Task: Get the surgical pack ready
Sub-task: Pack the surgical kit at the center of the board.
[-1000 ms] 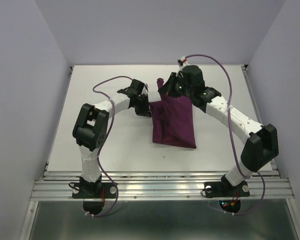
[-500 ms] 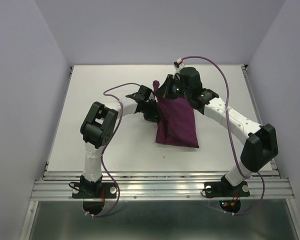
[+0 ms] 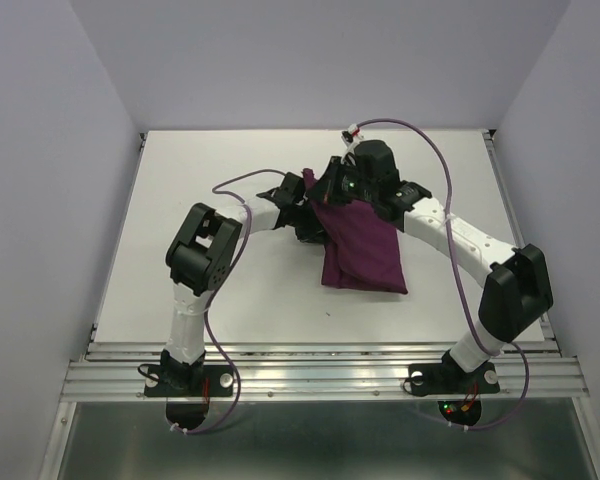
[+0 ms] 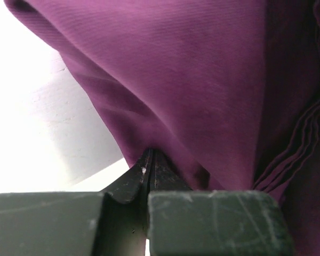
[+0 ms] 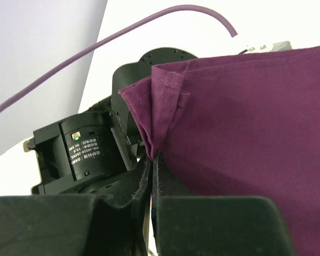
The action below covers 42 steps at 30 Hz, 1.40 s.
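- Table (image 3: pixel 195 190): white top with both arm bases bolted at the near edge.
- Dark-purple cloth (image 3: pixel 361 252): around table centre, slightly right of the midline. Bunched into a long folded shape. The near end lies on the table, and the far end runs up to where the two grippers meet.
- Right arm (image 3: pixel 460 240): arcs in from the right, wrist over the cloth's far end.
- Left arm (image 3: pixel 212 245): elbow is up, forearm reaches right to the cloth's far-left edge.
- Right gripper (image 5: pixel 152 156): fingers are pressed together on a hemmed corner of the cloth (image 5: pixel 245 122). A small folded tip sticks up above the pinch, and the rest spreads out to the right.
- Left gripper (image 4: pixel 150 156): fingers nearly closed, clamping a fold of the cloth (image 4: pixel 202 80), which drapes up and away from the tips. In the top view the two grippers sit just beside each other.
- Left wrist housing (image 5: pixel 88 154): black, labelled, green LED lit. Seen right behind the right-hand pinch.
- Purple cable (image 3: pixel 448 165): loops over the right arm.
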Motion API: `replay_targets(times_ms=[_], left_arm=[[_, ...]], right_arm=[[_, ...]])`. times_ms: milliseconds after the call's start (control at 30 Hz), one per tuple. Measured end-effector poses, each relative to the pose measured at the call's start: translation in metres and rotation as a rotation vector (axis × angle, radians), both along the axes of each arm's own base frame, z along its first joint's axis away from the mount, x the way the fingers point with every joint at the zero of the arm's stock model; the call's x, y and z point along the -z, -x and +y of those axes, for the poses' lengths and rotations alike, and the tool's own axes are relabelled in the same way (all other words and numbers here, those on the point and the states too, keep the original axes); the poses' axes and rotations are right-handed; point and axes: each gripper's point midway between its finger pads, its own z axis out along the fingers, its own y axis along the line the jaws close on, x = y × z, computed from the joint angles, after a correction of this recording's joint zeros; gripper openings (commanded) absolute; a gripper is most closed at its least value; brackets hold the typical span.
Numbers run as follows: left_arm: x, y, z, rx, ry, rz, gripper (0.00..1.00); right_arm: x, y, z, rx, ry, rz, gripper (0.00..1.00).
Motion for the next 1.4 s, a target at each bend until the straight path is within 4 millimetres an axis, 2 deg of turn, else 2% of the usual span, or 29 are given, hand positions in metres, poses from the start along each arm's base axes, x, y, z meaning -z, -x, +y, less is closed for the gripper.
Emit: replay_targets(times_ms=[300,433,600,833,933,1033,1067,1167,1200,1233,1267,1367,1400], left_arm=[[0.001,0.001,-0.003,-0.002,0.023,0.017,0.0],[0.004,0.002,0.007,-0.007,0.039,0.022,0.0],[0.009,0.007,0.051,-0.073,0.028,0.059,0.0],[-0.02,-0.03,0.125,-0.242,0.03,-0.014,0.0],[-0.03,-0.042,0.146,-0.288,0.03,-0.045,0.0],[-0.033,-0.045,0.159,-0.315,0.025,-0.053,0.0],[-0.033,-0.045,0.164,-0.326,0.022,-0.051,0.05],[-0.033,-0.045,0.177,-0.353,0.013,-0.041,0.11],[-0.034,-0.045,0.183,-0.364,0.008,-0.04,0.15],[-0.035,-0.045,0.186,-0.372,0.007,-0.041,0.17],[-0.037,-0.046,0.191,-0.382,0.002,-0.043,0.27],[-0.046,-0.047,0.202,-0.394,-0.005,-0.066,0.44],[-0.049,-0.047,0.204,-0.399,-0.004,-0.073,0.47]], right_arm=[[0.021,0.012,0.006,-0.033,0.003,0.028,0.01],[0.029,0.017,0.007,-0.047,0.007,0.046,0.01],[0.031,0.021,0.009,-0.061,0.003,0.053,0.01],[0.028,0.024,0.014,-0.086,-0.014,0.046,0.01],[0.032,0.029,0.022,-0.111,-0.015,0.052,0.01],[0.044,0.039,0.037,-0.153,-0.005,0.073,0.01],[0.049,0.042,0.041,-0.165,-0.001,0.08,0.02],[0.066,0.053,0.056,-0.204,0.018,0.106,0.3],[0.073,0.058,0.061,-0.218,0.023,0.119,0.43],[0.078,0.062,0.064,-0.23,0.027,0.132,0.51],[0.086,0.069,0.07,-0.247,0.031,0.153,0.59],[0.102,0.079,0.076,-0.278,0.05,0.185,0.78],[0.107,0.084,0.077,-0.286,0.063,0.193,0.79]])
